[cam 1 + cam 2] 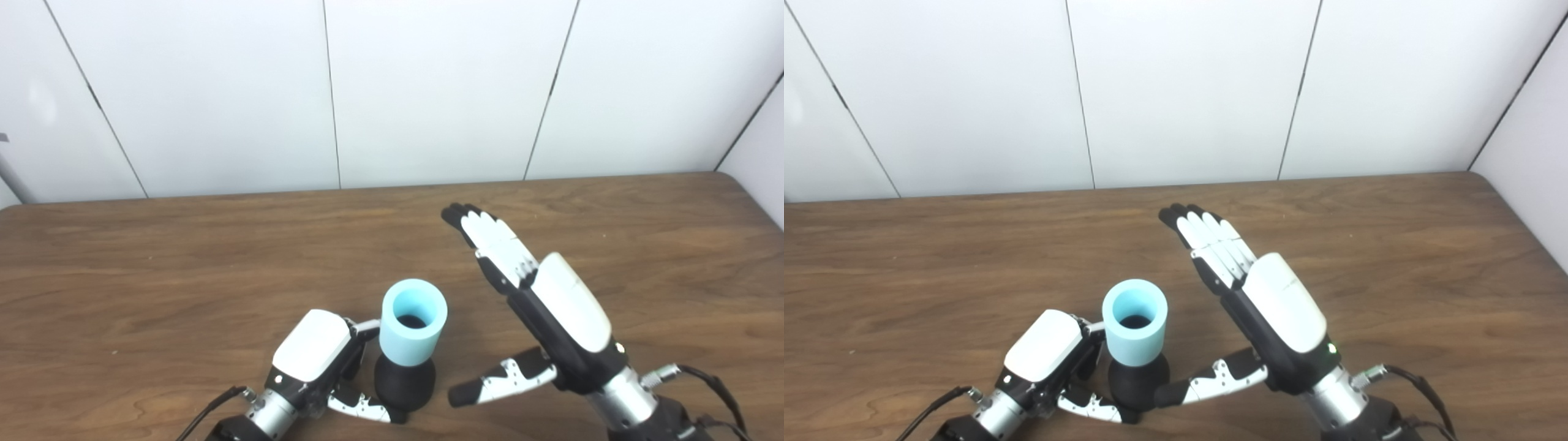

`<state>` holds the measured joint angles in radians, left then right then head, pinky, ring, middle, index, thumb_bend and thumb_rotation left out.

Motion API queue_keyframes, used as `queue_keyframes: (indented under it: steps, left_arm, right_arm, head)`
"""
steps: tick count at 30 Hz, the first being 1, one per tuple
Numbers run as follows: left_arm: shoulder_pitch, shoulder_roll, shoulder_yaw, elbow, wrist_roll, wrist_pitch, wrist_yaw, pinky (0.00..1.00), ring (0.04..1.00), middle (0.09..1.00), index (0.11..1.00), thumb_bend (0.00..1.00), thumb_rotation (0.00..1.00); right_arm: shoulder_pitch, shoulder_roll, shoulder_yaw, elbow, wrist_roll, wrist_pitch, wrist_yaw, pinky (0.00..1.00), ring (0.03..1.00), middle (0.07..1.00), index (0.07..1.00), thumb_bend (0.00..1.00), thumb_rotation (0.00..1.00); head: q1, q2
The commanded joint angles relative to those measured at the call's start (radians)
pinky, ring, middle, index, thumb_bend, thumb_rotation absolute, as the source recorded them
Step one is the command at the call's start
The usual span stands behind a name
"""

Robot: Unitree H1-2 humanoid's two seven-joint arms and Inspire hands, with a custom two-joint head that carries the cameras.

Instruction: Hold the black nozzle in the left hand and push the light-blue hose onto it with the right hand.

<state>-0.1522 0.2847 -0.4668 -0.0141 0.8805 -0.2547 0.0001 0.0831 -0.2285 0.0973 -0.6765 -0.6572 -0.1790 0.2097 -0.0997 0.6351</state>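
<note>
- The black nozzle (405, 383) stands near the front edge of the brown wooden table (184, 275), a little left of the middle.
- The light-blue hose (412, 323), a short fat tube, sits on top of the nozzle, with its open end facing up.
- Down inside the hose you can see something dark, so the nozzle top seems to be in there already.
- The left hand (318, 367) is just left of the nozzle, wrapped around its round black bottom.
- Its thumb curls under the near side, and its fingers (364, 331) reach round the far side next to the hose.
- I think it grips low so the nozzle cannot tip or slide, and so the top stays free for the hose.
- The right hand (1255, 306) is to the right of the hose and holds nothing.
- Its fingers (1206, 239) are straight and side by side, pointing far and a bit left, and its thumb (1206, 381) sticks out to the left, close to the nozzle.
- It does not touch the hose.
- I guess the push is mostly done, since the hose stays up by itself.
- I cannot tell how deep the hose sits on the nozzle.
- The wall (429, 92) behind is plain white.
</note>
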Motion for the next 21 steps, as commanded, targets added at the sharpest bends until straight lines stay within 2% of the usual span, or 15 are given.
queue_keyframes:
  steps: [1,8,21]
  left_arm:
    - [0.020,0.007,-0.015,0.024,0.012,-0.001,-0.019,0.60,0.624,0.658,0.658,1.00,0.47]
    - [0.019,0.004,-0.016,0.024,0.010,0.002,-0.021,0.60,0.625,0.659,0.657,1.00,0.46]
    - [0.020,0.007,-0.016,0.022,0.010,0.003,-0.022,0.60,0.623,0.658,0.655,1.00,0.46]
  right_arm:
    - [-0.011,-0.012,-0.006,-0.047,-0.011,-0.058,-0.022,1.00,1.000,1.000,0.992,0.98,0.87]
    - [-0.010,-0.022,0.014,-0.056,-0.088,-0.101,0.010,1.00,1.000,1.000,0.970,0.95,0.85]
    - [-0.012,-0.007,0.063,-0.061,-0.224,-0.111,0.085,1.00,1.000,0.969,0.930,0.97,0.85]
  head:
    - [0.000,0.000]
    - [0.001,0.002]
    - [0.003,0.000]
